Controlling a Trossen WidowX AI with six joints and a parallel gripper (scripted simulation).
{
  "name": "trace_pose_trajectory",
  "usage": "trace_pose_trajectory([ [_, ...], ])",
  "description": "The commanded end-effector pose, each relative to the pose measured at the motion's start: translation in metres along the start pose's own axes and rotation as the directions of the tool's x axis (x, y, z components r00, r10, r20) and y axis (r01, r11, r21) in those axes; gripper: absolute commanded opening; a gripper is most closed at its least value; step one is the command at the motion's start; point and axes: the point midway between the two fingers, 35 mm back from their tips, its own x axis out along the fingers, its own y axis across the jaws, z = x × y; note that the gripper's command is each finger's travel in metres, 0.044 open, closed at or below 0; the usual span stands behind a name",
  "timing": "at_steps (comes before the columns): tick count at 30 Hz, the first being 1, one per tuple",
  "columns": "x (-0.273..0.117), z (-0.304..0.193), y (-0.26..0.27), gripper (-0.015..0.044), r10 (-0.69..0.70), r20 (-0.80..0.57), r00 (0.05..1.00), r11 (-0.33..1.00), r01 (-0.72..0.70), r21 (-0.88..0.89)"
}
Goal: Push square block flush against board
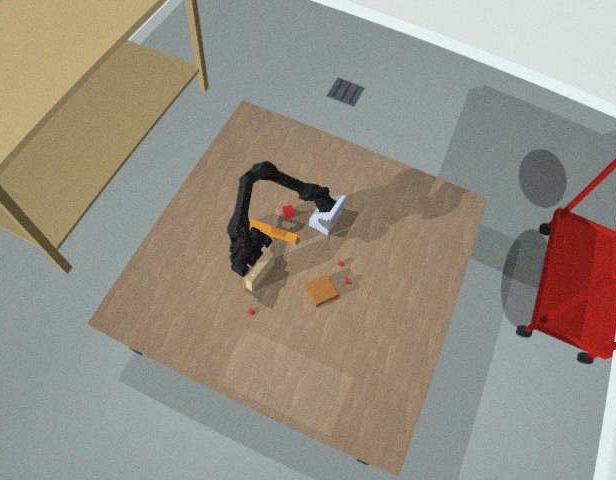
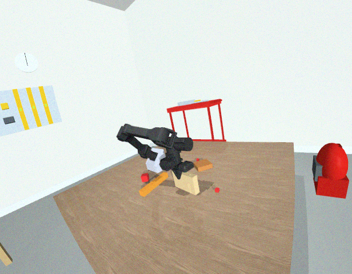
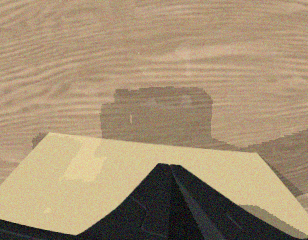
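Note:
The orange-brown square block [image 1: 321, 290] [image 2: 203, 165] lies flat on the table. The cream board [image 1: 259, 272] [image 2: 186, 182] [image 3: 49, 190] stands on a narrow side, well apart from the block. My gripper [image 2: 178, 177] [image 3: 166, 175] is shut and empty, pointing down. Its fingertips are at the board, on the side away from the block, nearer the end by the orange bar. Whether they touch the board I cannot tell. In the top view the fingertips are hidden under the arm.
An orange bar [image 1: 273, 231] [image 2: 153, 184] lies close to the board's far end. A red cube [image 1: 287, 211] [image 2: 144, 177] is beyond it. Small red cubes [image 1: 340, 263] [image 1: 348, 281] are beside the square block, and another [image 1: 251, 311] [image 2: 216, 190] is beyond the board's near end. The white arm base [image 1: 324, 222] is behind.

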Motion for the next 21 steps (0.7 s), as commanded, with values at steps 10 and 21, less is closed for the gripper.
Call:
trace_pose_trajectory([
  [10, 0.002, -0.02, 0.001, 0.0, -0.004, 0.001, 1.0, 1.0, 0.004, 0.001],
  [21, 0.002, -0.036, 0.001, 0.0, -0.004, 0.001, 1.0, 1.0, 0.004, 0.001],
])
